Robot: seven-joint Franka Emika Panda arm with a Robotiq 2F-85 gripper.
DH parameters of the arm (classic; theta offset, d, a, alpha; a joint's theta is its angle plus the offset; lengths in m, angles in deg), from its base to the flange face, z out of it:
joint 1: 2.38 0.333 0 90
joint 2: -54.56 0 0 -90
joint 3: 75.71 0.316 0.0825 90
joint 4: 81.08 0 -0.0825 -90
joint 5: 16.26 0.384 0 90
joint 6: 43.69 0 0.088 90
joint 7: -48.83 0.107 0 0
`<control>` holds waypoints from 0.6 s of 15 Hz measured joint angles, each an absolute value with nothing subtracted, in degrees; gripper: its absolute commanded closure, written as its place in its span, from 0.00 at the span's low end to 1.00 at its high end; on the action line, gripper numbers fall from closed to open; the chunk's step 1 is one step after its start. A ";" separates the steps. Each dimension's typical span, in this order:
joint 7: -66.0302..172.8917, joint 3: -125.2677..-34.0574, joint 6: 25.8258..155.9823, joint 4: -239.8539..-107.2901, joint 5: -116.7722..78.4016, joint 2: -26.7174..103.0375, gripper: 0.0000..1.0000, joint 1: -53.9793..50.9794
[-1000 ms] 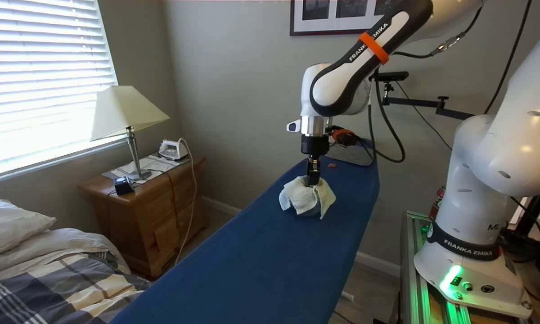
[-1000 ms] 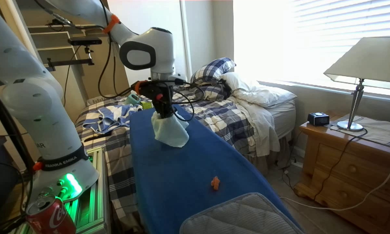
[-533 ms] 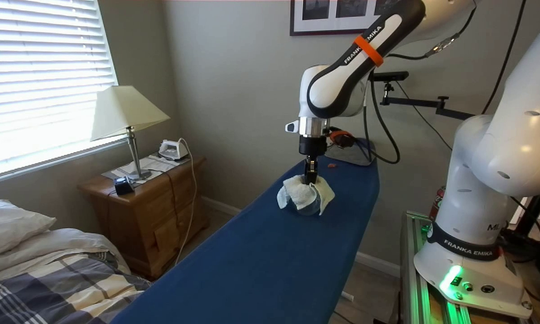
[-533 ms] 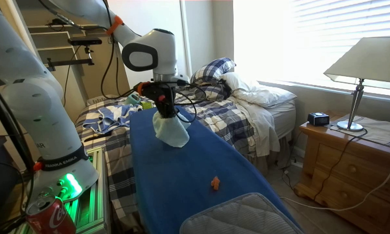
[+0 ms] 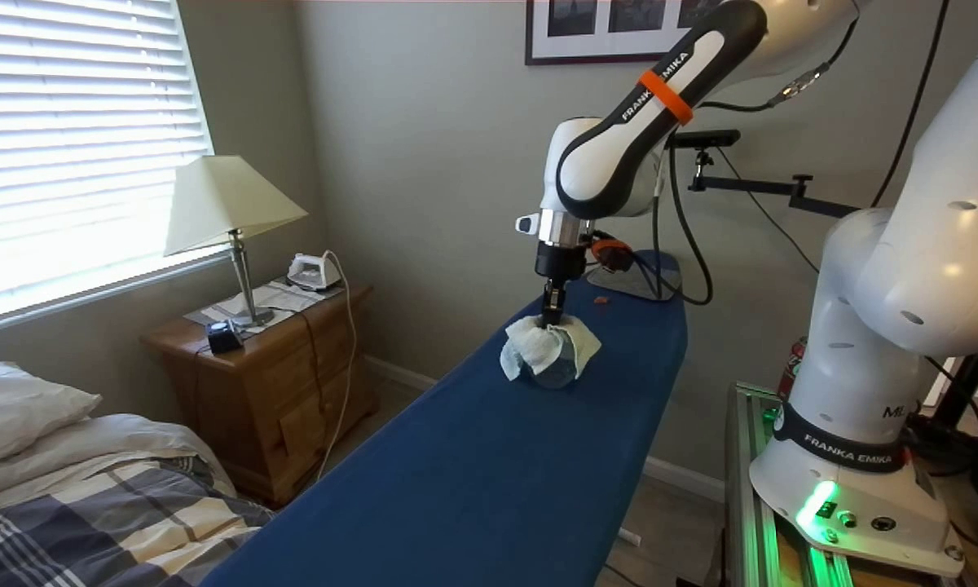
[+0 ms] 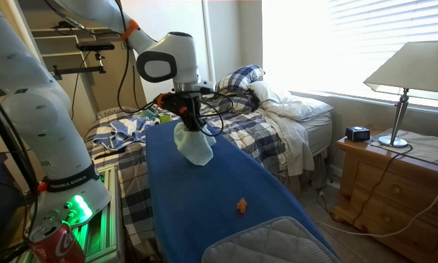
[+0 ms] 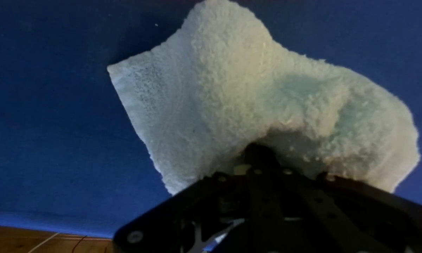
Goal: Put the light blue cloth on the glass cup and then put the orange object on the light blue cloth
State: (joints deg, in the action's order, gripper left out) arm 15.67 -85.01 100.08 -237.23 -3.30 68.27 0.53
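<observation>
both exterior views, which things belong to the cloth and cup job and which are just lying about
For the job:
glass cup, partly covered
light blue cloth, draped over the cup
orange object, not yet on the cloth

Just lying about:
red soda can
gray quilted pad
white iron
table lamp
blue-and-white towel

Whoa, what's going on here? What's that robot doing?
A robot arm is busy with a light blue cloth. The cloth is draped over a glass cup, and the arm's closed fingers are down at the cloth's top; whether they pinch it or just push is hard to tell. The small orange object lies apart on the blue board, so putting it on the cloth is not yet done.
</observation>
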 measured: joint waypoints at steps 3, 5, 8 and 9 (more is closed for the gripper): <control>16.42 -84.69 100.68 -237.41 -4.26 68.28 1.00 0.53; 16.67 -84.61 100.72 -237.42 -5.16 68.33 1.00 0.53; 16.68 -84.59 100.72 -237.42 -5.91 68.62 1.00 0.53; 16.68 -84.59 100.68 -237.42 -6.00 68.87 1.00 0.53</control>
State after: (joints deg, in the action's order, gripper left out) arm 16.68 -84.59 100.68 -237.42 -6.00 68.87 0.53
